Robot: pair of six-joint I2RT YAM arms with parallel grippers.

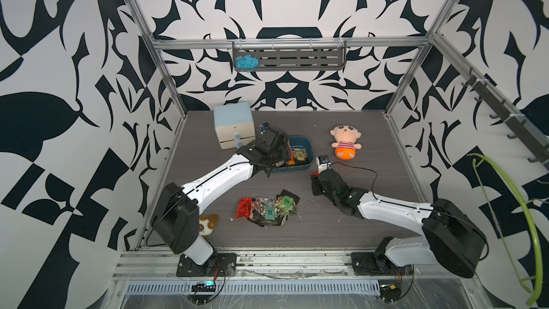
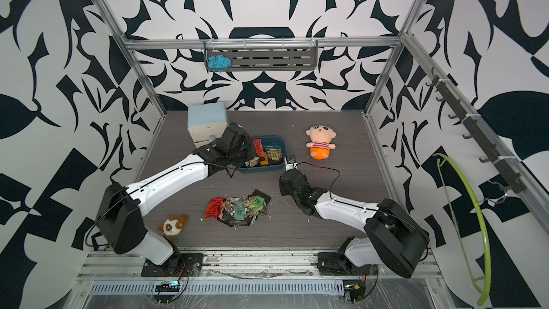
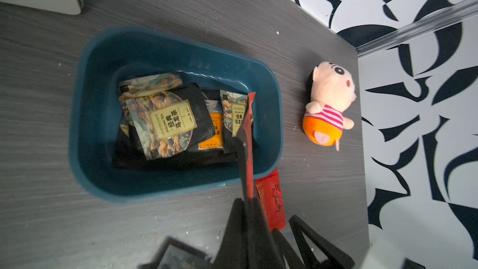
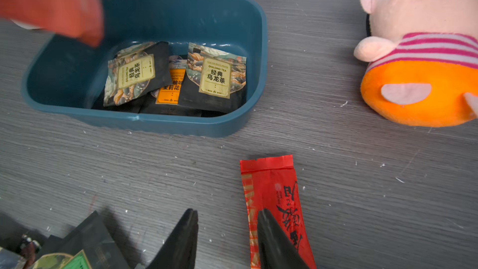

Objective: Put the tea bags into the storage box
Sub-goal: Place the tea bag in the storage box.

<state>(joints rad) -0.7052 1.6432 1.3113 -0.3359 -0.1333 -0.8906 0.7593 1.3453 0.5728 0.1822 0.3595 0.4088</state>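
In the storage box [image 4: 207, 11], a dark tea bag [image 4: 216, 77] carries a beige label reading "OOLONG TEA" above the Chinese characters 经典乌龙茶. A second beige-labelled tea bag [image 3: 172, 122] has "OOLONG TEA" along its label's edge, beside large Chinese characters too unclear to read. Between them, an orange-labelled tea bag [image 4: 172, 86] shows half-hidden characters, seemingly 茉莉花. A loose red tea bag [image 4: 274, 190] on the table [image 4: 336, 151] bears illegible black brush characters.

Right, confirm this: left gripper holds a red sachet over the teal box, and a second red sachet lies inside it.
Wrong: the second red sachet lies on the table outside the teal box, as the right wrist view shows. Rest stands.
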